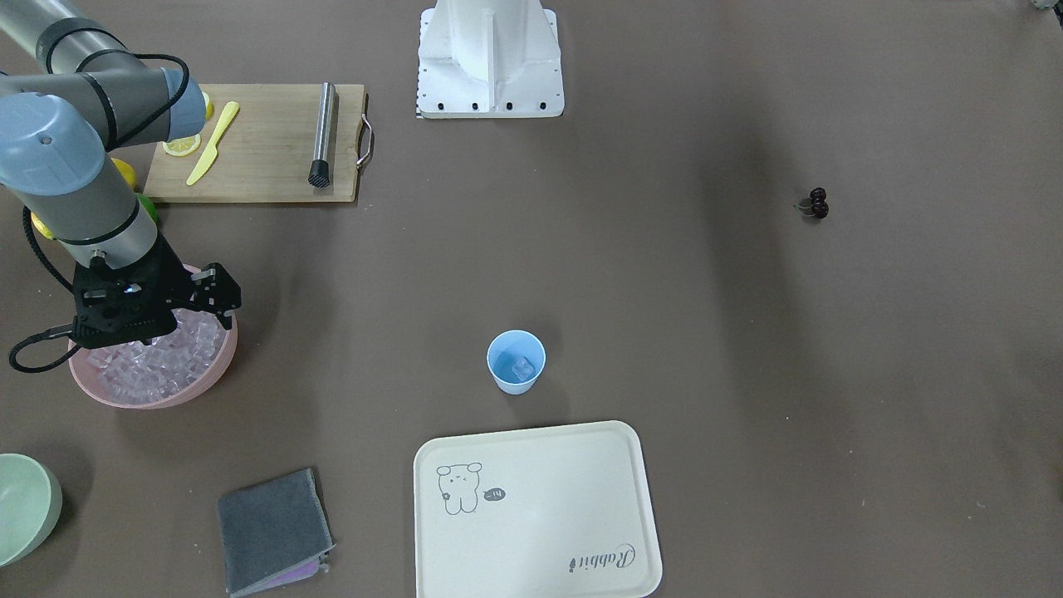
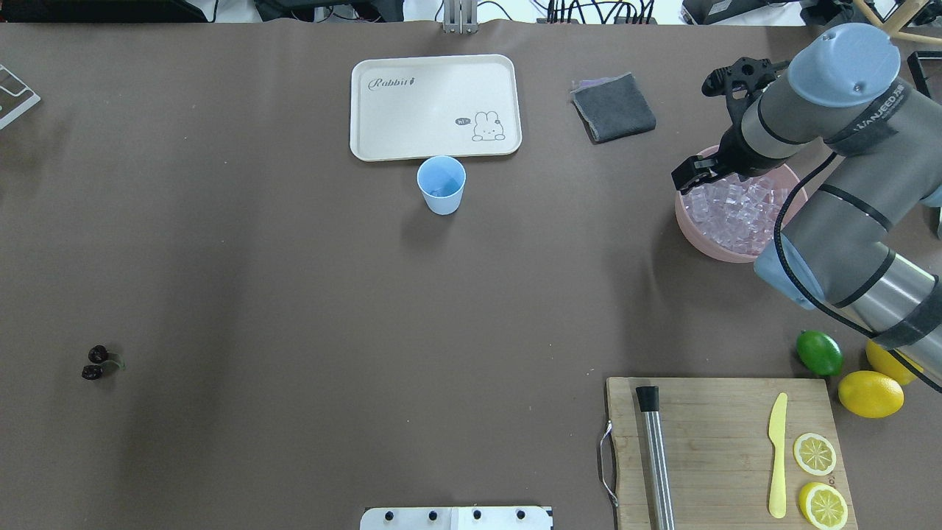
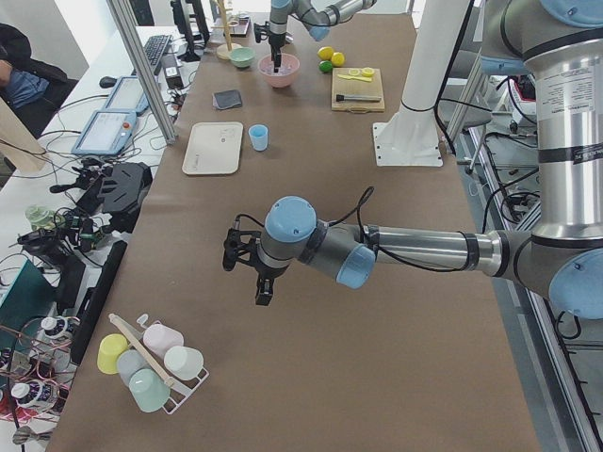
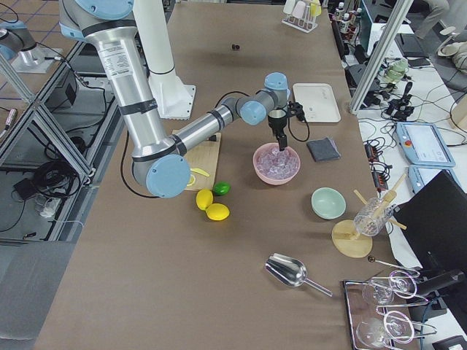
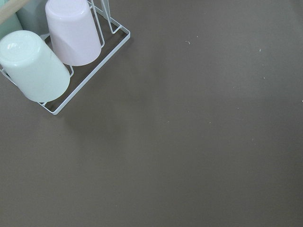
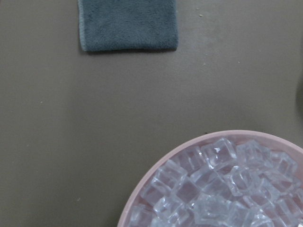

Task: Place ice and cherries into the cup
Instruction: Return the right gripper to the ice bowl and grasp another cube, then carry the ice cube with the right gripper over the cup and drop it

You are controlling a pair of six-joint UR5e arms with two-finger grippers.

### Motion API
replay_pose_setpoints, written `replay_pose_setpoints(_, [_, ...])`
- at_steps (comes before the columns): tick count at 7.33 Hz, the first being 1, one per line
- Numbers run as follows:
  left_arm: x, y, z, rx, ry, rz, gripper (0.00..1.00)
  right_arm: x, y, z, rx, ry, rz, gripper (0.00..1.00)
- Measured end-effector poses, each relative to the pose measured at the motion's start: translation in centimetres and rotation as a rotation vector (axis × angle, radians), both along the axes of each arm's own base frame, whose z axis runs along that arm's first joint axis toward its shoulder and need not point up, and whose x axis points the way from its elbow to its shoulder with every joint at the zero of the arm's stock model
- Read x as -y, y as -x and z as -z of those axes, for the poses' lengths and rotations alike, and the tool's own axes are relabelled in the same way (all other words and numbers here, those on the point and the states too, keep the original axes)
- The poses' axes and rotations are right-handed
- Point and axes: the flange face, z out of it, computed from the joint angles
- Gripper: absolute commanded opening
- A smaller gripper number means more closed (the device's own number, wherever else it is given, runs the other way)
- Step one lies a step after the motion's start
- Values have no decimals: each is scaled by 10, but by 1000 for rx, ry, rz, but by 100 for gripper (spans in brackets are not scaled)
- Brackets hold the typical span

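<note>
The light-blue cup (image 1: 516, 361) stands upright in front of the cream tray, with one ice cube (image 1: 523, 368) inside it. Many more ice cubes (image 2: 736, 210) fill the pink bowl (image 2: 688, 228). My right gripper (image 1: 141, 336) points down over the bowl, low at the ice. It is open. The cherries (image 2: 96, 363) lie alone on the table far to my left. My left gripper (image 3: 247, 273) hovers over bare table near a cup rack. It is open.
The cream tray (image 2: 434, 103) lies just beyond the cup. A grey cloth (image 2: 612, 107) lies beside the pink bowl. A cutting board (image 2: 714, 442) holds a muddler, a knife and lemon slices. A lime (image 2: 819, 352) and lemons (image 2: 870, 394) lie near it. A green bowl (image 1: 25, 507) stands nearby.
</note>
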Motion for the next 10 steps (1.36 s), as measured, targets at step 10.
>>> replay_pose_setpoints(10, [1,-1,0,0,-2,-2,98,-8,9,-9,-11,23,-12,57])
